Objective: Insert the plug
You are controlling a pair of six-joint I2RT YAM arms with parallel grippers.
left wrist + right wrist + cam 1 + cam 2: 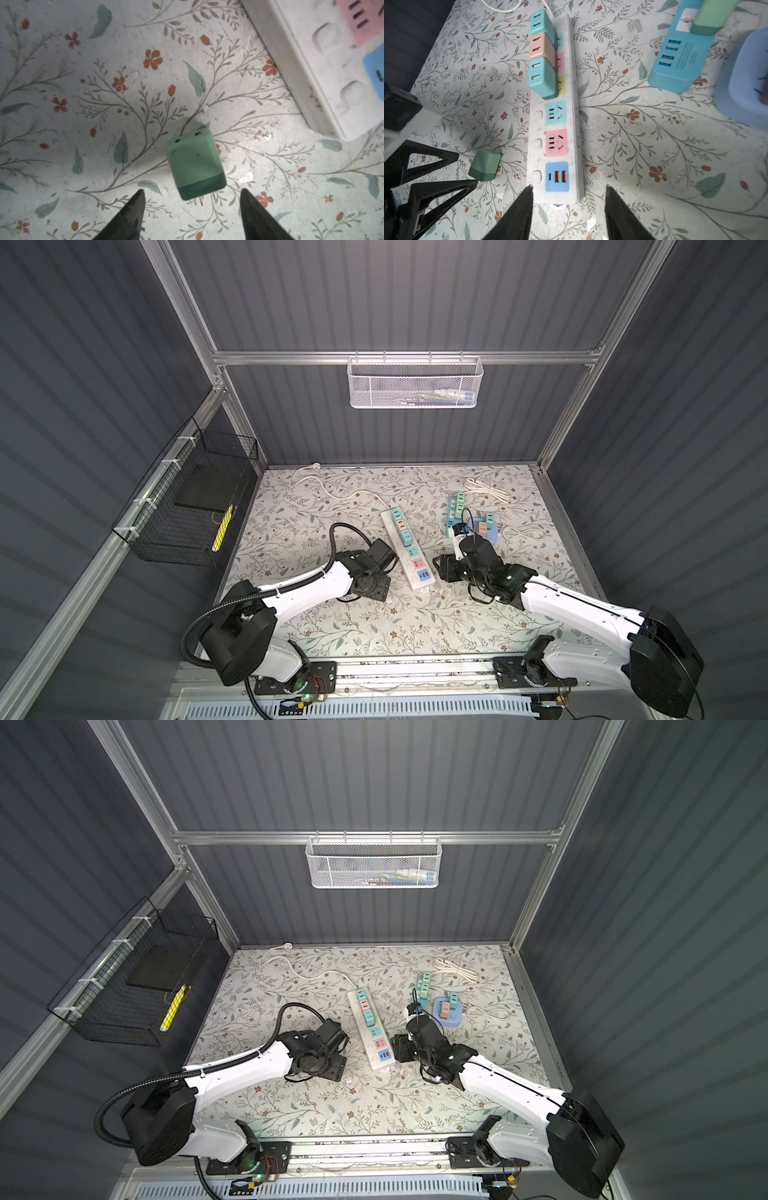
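Observation:
The plug is a small green cube lying loose on the floral table, close beside the near end of the white power strip. It also shows in the right wrist view. My left gripper is open, its two fingertips on either side of the plug's near edge with gaps to it. In both top views the left gripper hides the plug. My right gripper is open and is held above the table just right of the strip's near end, holding nothing.
Three chargers fill the strip's far sockets; teal, pink and USB sockets are free. A blue strip and a round blue socket base lie right of it. Wire baskets hang on the left wall and back wall.

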